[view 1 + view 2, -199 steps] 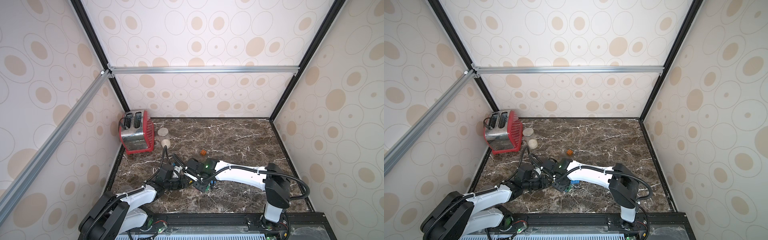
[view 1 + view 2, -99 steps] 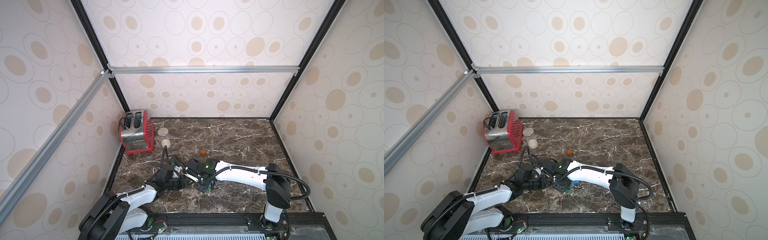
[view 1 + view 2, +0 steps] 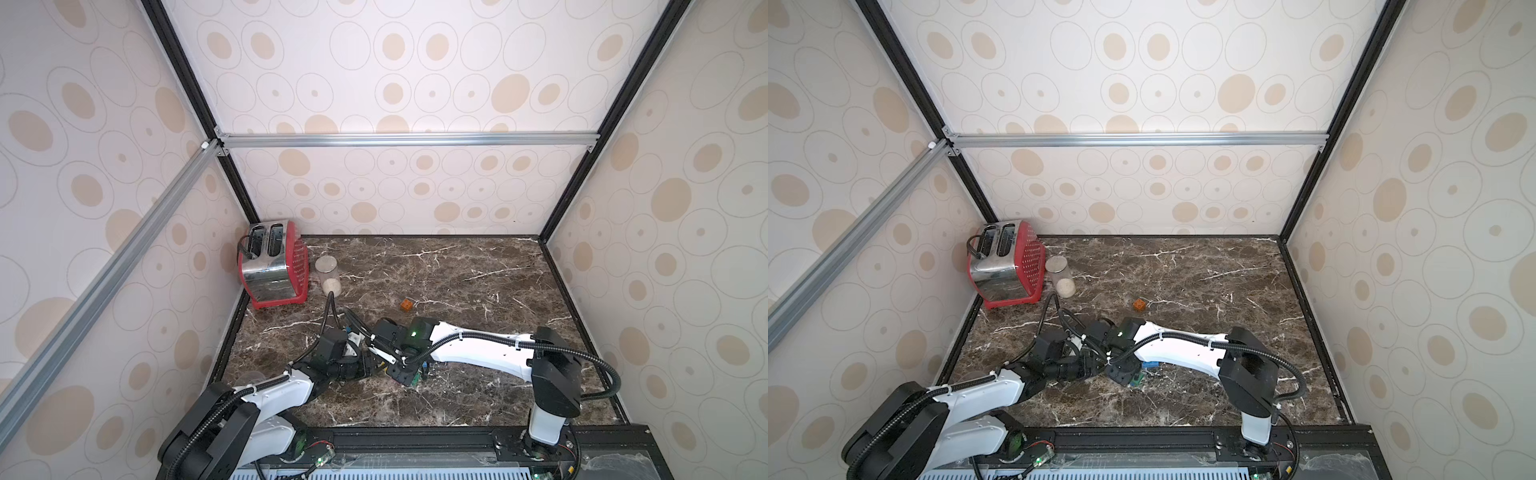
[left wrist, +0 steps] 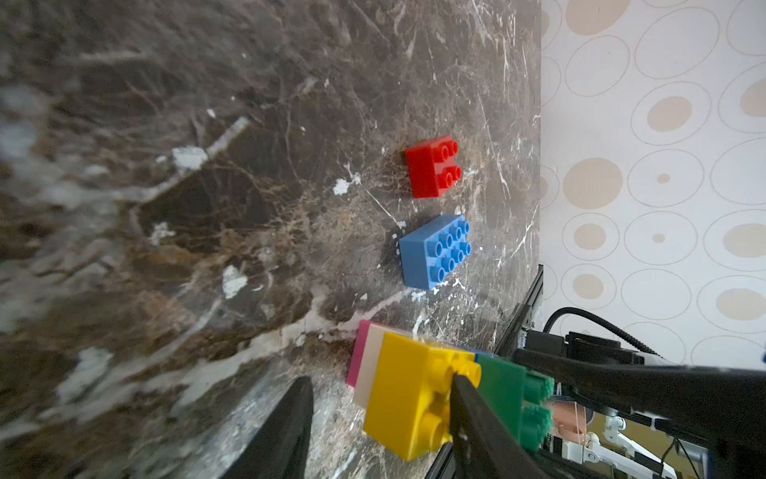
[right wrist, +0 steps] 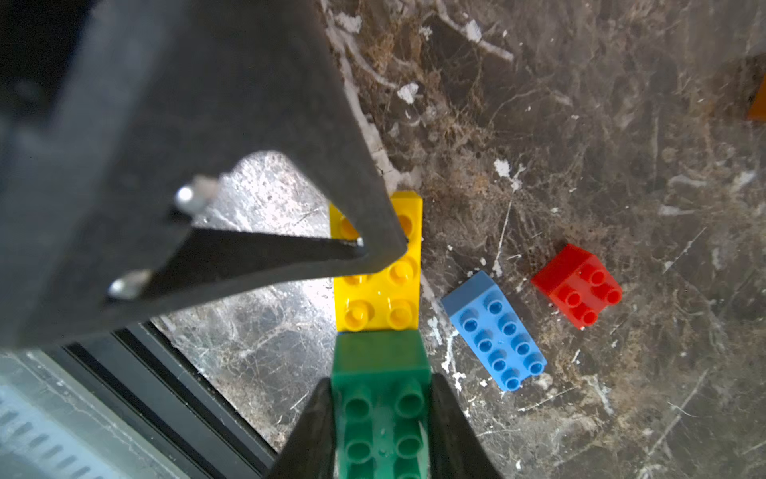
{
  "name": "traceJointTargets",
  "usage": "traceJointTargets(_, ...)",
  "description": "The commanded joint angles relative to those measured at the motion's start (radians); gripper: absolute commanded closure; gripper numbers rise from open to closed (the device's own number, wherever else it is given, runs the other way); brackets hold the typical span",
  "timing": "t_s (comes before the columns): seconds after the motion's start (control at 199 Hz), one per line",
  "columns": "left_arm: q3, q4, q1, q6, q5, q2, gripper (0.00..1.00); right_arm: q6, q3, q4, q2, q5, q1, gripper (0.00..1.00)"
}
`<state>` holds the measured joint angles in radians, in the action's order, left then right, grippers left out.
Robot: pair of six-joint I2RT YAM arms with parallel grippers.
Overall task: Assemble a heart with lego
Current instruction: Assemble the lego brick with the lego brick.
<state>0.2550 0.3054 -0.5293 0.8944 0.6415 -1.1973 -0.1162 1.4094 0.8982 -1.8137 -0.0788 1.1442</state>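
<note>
The heart is a partial cluster lying on the marble near the front edge: a yellow brick [image 4: 406,398] over white and pink layers, with a green brick [image 5: 381,406] a level higher, just past the end of the yellow. My right gripper [image 5: 381,381] is shut on the green brick. My left gripper [image 4: 381,379] straddles the yellow stack: one finger [image 4: 472,410] rests on its studs, the other stands apart from the pink side. In both top views the two grippers meet low over the cluster [image 3: 417,377]. Loose lego lies beside it: a blue brick [image 5: 493,331], a red brick [image 5: 578,286] and, farther back, an orange brick [image 3: 406,305].
A red and chrome toaster [image 3: 274,266] stands in the back left corner with a glass jar [image 3: 328,276] beside it. The black front rail [image 5: 174,373] runs close to the cluster. Patterned walls enclose the marble table [image 3: 457,266] on three sides.
</note>
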Motion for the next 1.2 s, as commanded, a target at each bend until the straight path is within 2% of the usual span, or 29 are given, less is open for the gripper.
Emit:
traceJointTargets(0.0, -0.008, -0.009, -0.006, -0.003, -0.005, -0.002, 0.47, -0.025, -0.015, 0.033, -0.022, 0.032, 0.007, 0.81)
traceJointTargets(0.326, -0.006, -0.008, -0.008, 0.002, 0.001, 0.018, 0.47, -0.052, -0.022, 0.017, 0.025, -0.093, 0.043, 0.82)
traceJointTargets(0.476, -0.006, 0.004, -0.009, 0.009, 0.009, 0.033, 0.47, -0.059, -0.038, -0.012, 0.06, -0.112, 0.047, 0.82)
traceJointTargets(0.877, -0.004, 0.028, -0.03, 0.017, 0.007, 0.013, 0.47, -0.056, -0.033, 0.006, 0.054, -0.046, 0.045, 0.82)
traceJointTargets(1.198, -0.002, 0.029, -0.034, 0.009, 0.006, -0.009, 0.47, -0.06, -0.048, 0.008, 0.024, -0.04, 0.032, 0.82)
